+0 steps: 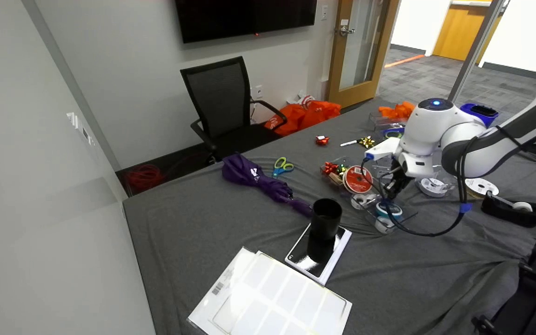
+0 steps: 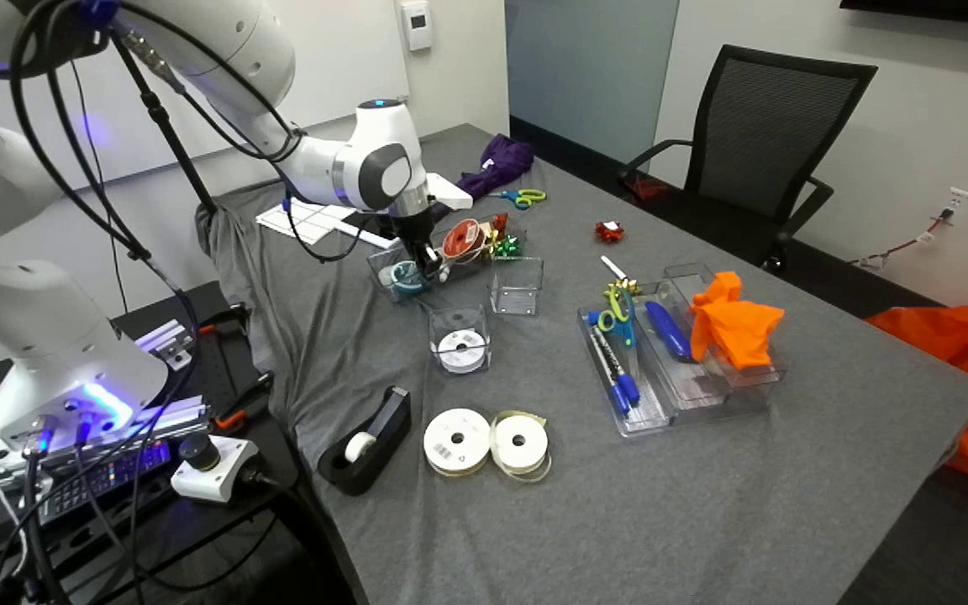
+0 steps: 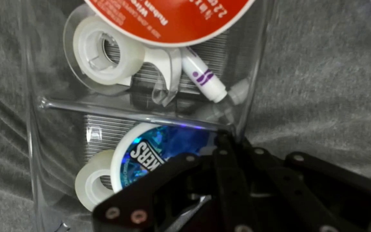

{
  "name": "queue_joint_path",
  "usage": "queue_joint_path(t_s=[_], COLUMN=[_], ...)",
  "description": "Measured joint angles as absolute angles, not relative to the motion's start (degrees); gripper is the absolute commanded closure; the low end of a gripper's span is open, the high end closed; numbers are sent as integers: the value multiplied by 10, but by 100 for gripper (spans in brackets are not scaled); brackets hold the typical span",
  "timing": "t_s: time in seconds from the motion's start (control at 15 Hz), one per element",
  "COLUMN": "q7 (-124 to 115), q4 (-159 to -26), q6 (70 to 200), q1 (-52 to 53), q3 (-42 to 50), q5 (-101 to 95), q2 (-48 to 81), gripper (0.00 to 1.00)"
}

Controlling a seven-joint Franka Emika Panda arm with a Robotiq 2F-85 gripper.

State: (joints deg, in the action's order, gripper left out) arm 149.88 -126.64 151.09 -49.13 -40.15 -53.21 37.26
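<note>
Clear plastic bin (image 3: 124,113) sits at your claw (image 3: 233,137) in all views; an exterior view alone shows you the black cup (image 1: 326,218), at its four o'clock. Left to right in your wrist view: a frosted, ring-shaped tape roll (image 3: 82,180) at eight, a curved tape dispenser (image 3: 130,54) at ten, a round, glittery blue tub (image 3: 169,141) at seven, its lettering readable only here, a flat red spool (image 3: 172,19) at twelve, a slim white marker (image 3: 204,77) at one, and at four your claw, pinching the bin's smooth wall.
</note>
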Motion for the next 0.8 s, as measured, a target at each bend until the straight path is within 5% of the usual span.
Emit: queue_joint_path(t_s=[0.2,0.27,0.4,0.8], q7=[1496,1494,1492,1488], q4=[-1302,-1312,-1332,-1367], q6=[1532,1539,1544,1491], q1=[-546,-558,-587,-606], q3=[-428,-430,-444,-445], q5=[-565,-575,-580,-607], q2=[375,374,374,373], gripper=[98,69,63,21])
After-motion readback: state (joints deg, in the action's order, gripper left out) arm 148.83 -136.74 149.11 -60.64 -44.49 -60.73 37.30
